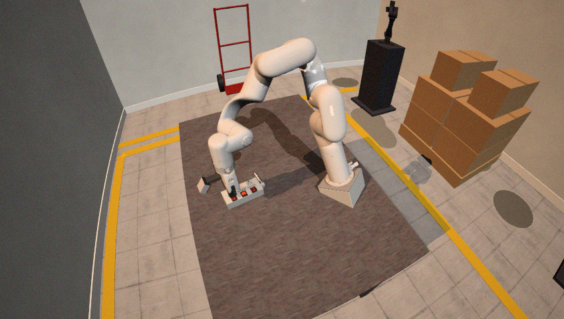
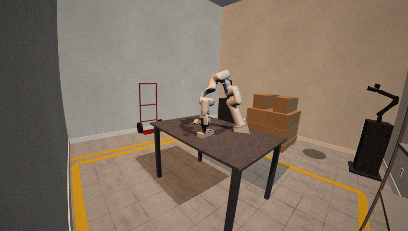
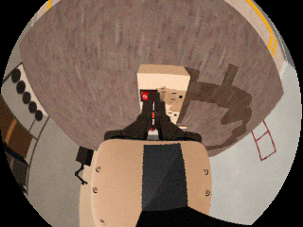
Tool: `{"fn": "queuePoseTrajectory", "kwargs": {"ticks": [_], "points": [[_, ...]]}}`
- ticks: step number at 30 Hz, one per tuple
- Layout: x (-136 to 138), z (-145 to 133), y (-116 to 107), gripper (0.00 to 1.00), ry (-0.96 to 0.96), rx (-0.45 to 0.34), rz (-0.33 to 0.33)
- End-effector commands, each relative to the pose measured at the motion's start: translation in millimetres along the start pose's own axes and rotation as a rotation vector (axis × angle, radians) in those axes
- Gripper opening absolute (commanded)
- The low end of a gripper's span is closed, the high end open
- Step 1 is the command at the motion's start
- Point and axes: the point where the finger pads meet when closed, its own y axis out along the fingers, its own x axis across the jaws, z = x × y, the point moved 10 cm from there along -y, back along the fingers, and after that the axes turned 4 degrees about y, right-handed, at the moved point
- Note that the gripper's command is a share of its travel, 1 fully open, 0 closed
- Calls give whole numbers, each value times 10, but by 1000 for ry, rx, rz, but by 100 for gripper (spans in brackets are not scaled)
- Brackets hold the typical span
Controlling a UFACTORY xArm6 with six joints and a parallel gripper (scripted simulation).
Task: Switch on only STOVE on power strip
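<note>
We see the power strip (image 1: 243, 192) lying flat and right way up on the brown table (image 1: 300, 236), near its left edge and well apart from the arm's base (image 1: 342, 187). Three red switches (image 1: 243, 193) show in a row along its near side. Our gripper (image 1: 233, 192) points straight down with its fingers clenched together on nothing, its tips over the leftmost switch; we cannot tell whether they touch it. Labels are too small to read.
</note>
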Motion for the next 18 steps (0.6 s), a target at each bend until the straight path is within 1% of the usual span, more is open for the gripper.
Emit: {"fn": "queuePoseTrajectory", "kwargs": {"ticks": [1, 18], "points": [[3, 10, -11, 0, 1, 4, 0], [3, 10, 32, 0, 1, 4, 0]]}}
